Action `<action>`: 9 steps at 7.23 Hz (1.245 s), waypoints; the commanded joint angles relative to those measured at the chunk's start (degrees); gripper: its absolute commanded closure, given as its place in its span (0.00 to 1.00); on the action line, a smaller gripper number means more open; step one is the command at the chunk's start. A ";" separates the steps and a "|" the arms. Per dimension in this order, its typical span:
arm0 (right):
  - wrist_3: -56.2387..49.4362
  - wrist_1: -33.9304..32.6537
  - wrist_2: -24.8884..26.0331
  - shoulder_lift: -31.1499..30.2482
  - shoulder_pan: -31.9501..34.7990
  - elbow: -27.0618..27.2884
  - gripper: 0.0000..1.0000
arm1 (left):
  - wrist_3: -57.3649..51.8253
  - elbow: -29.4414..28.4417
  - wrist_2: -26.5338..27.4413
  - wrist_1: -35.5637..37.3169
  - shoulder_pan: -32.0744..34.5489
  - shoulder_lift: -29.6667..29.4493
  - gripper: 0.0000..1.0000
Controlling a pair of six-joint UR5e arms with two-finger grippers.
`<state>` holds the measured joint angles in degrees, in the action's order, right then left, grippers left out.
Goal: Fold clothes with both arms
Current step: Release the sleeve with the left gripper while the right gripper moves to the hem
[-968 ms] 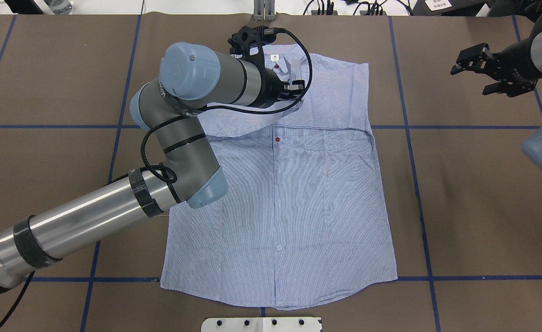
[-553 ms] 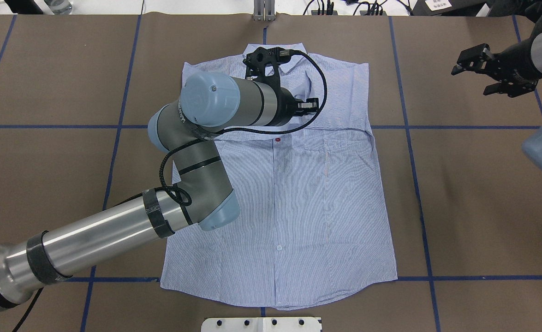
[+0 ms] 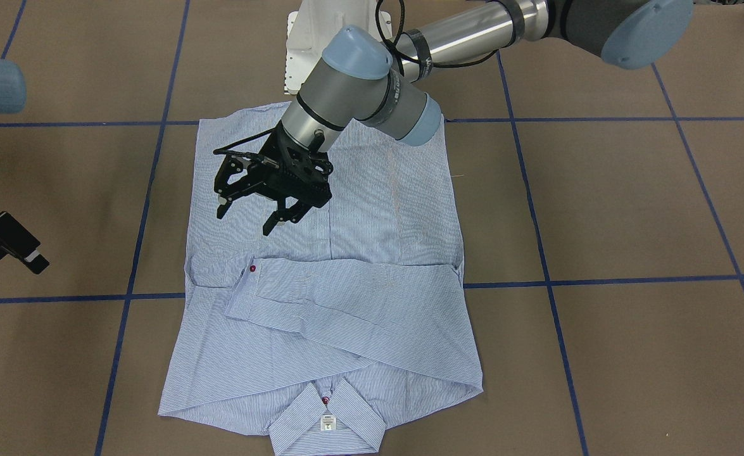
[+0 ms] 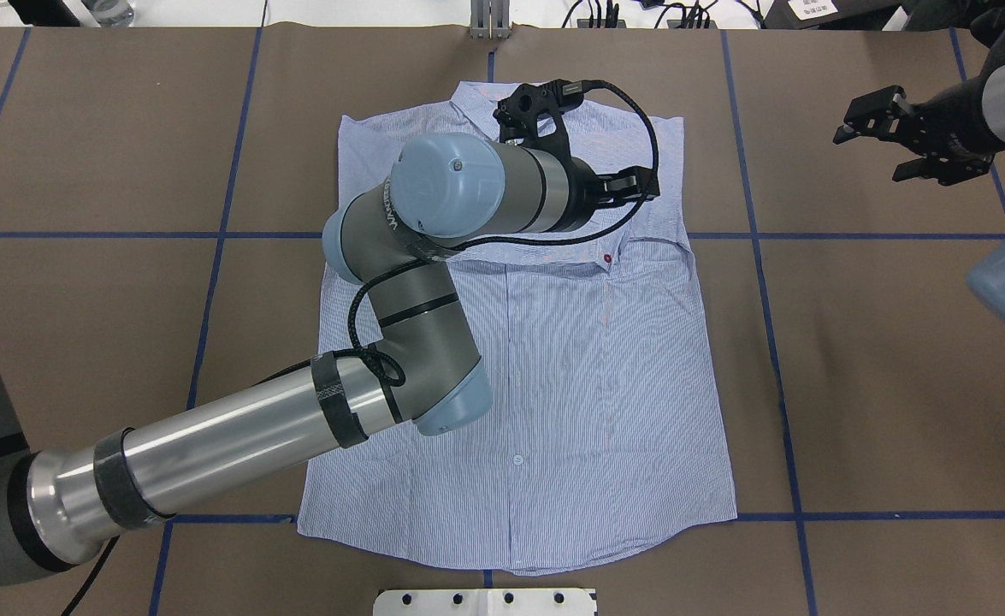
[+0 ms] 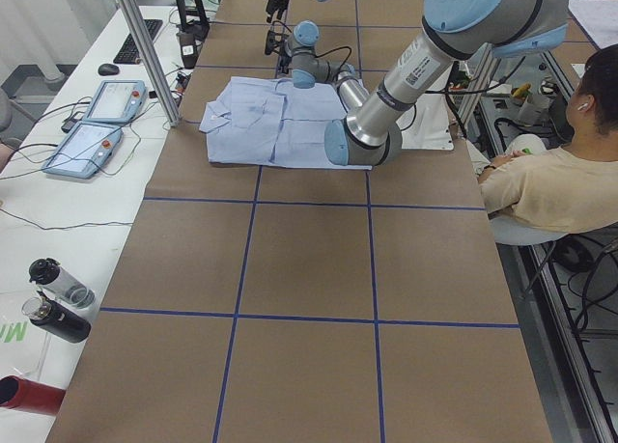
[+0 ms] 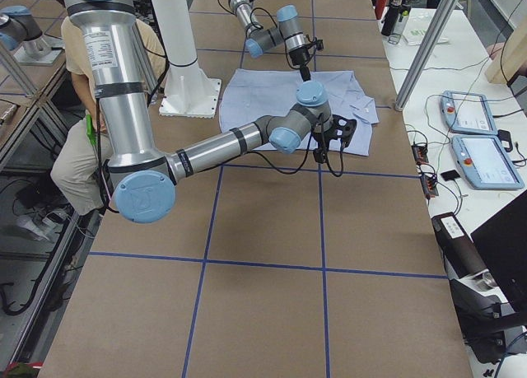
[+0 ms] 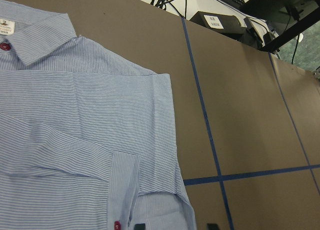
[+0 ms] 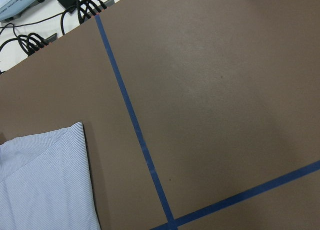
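Note:
The light blue striped shirt (image 4: pixel 570 385) lies flat and front up on the table, collar at the far edge. Both sleeves are folded across the chest (image 3: pixel 346 316). The upper sleeve's cuff with a red button (image 4: pixel 609 255) lies towards my right. My left gripper (image 3: pixel 245 220) hovers open and empty well above the shirt near that cuff. It also shows in the overhead view (image 4: pixel 630 184). The left wrist view shows the cuff (image 7: pixel 122 190) and collar (image 7: pixel 35 37). My right gripper (image 4: pixel 870 150) is open and empty, off the shirt over bare table. Its wrist view shows only a shirt corner (image 8: pixel 45 185).
Blue tape lines (image 4: pixel 759 282) grid the brown table. The white pedestal base (image 4: pixel 485 601) stands at the near edge. Cables and plugs (image 4: pixel 605 13) lie along the far edge. A seated person (image 5: pixel 550 173) and control tablets (image 5: pixel 97 115) flank the table.
My left arm swung to the right across the shirt's chest. The sleeve that hung from it near the collar now lies flat across the chest. The right arm barely moved.

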<state>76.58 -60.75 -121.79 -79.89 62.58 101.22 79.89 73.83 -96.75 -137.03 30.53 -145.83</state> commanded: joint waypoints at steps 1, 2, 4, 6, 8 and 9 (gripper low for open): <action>10.44 0.19 1.46 -0.97 -7.51 4.58 0.00 | 0.01 15.64 -4.55 6.89 0.14 11.03 0.10; 18.87 0.19 5.65 -1.84 -13.48 8.26 0.00 | -0.52 26.09 -5.20 13.39 0.66 17.97 0.14; 33.31 0.10 16.96 -8.14 -29.97 16.77 0.00 | -7.33 39.94 -7.12 14.25 2.15 34.14 0.24; 39.05 0.01 30.76 -15.88 -46.34 22.16 0.01 | -10.70 40.60 -19.82 13.55 8.98 43.57 0.27; 46.59 0.01 37.66 -17.58 -54.03 22.18 0.02 | -13.27 42.72 -19.80 13.37 9.63 48.27 0.26; 48.29 0.01 39.51 -19.06 -55.71 22.18 0.02 | -13.09 42.89 -19.97 13.45 9.63 48.45 0.25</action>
<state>121.65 -60.73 -85.19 -97.33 9.89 123.29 66.94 116.31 -116.34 -123.58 39.96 -98.32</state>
